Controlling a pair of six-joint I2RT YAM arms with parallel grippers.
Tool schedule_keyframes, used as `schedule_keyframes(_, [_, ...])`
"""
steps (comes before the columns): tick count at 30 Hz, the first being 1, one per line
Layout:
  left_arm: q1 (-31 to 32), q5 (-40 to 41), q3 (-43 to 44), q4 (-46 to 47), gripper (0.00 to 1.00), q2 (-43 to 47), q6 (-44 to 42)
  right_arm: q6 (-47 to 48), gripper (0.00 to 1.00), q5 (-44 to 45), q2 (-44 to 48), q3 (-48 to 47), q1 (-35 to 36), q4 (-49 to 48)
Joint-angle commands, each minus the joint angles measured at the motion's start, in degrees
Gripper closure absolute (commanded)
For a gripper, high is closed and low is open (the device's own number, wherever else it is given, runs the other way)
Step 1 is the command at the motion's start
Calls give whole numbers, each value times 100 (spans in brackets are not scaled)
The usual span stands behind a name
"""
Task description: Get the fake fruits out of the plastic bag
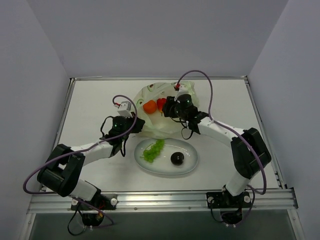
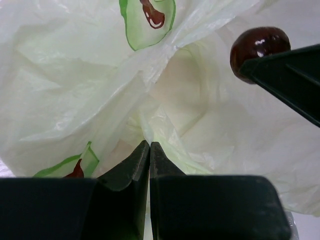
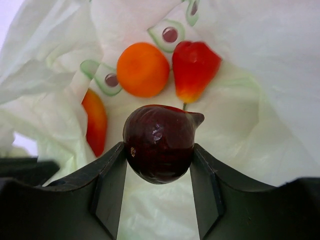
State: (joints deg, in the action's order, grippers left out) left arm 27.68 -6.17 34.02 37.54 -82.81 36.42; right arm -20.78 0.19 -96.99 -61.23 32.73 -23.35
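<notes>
The right end effector (image 3: 159, 150) grips a maroon ball (image 3: 159, 142) over the bag (image 2: 75, 75); the left end effector (image 2: 150, 149) pinches bag film. Likely next: carry it to the plate (image 1: 193, 161) at 6 o'clock.

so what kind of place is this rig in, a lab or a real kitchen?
Most likely a lab test cell: a white table boxed in by blank pale walls, an aluminium rail along its near edge, and plastic fruit props such as the grape bunch on a plate.
</notes>
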Motion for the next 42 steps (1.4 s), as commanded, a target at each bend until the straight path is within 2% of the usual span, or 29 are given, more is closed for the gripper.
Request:
schedule_keyframes(1, [-17,11,87,184,98,221,-83,-23,80,-816,636,173,84,207])
schedule_keyframes(5, [-17,2,87,175,98,186,-83,310,78,-1292,1225,366,452,857])
schedule_keyframes(9, [-8,-33,96,201,98,133,-74,837,77,-1240,1674,708,1006,1587])
schedule_keyframes(13, [-8,-7,105,201,98,159,-83,751,76,-1258,2157,1227,1235,1939])
schedule_keyframes(27, [-8,-24,87,192,98,203,-74,179,72,-80,1850,1597,1649,2098])
schedule_keyframes(30, [-8,-24,79,192,98,230,-74,179,65,-36,1763,1588,1701,2247])
schedule_keyframes(33, [-8,-15,70,184,98,256,-74,214,44,429,1780,1614,1745,2309])
schedule_keyframes(34, [-8,-15,70,184,98,265,-74,240,29,491,1876,1580,1754,2309])
schedule_keyframes(36, [-8,-15,70,192,98,256,-65,328,22,465,1999,1466,1754,2309])
schedule_keyframes(39, [-8,-15,70,201,98,230,-48,451,23,281,2219,1097,1745,2309])
schedule_keyframes(41, [0,-7,70,219,98,204,-39,531,28,446,2237,721,1737,2309])
schedule_keyframes(42, [0,-15,70,227,98,186,-39,522,36,830,2211,605,1728,2213])
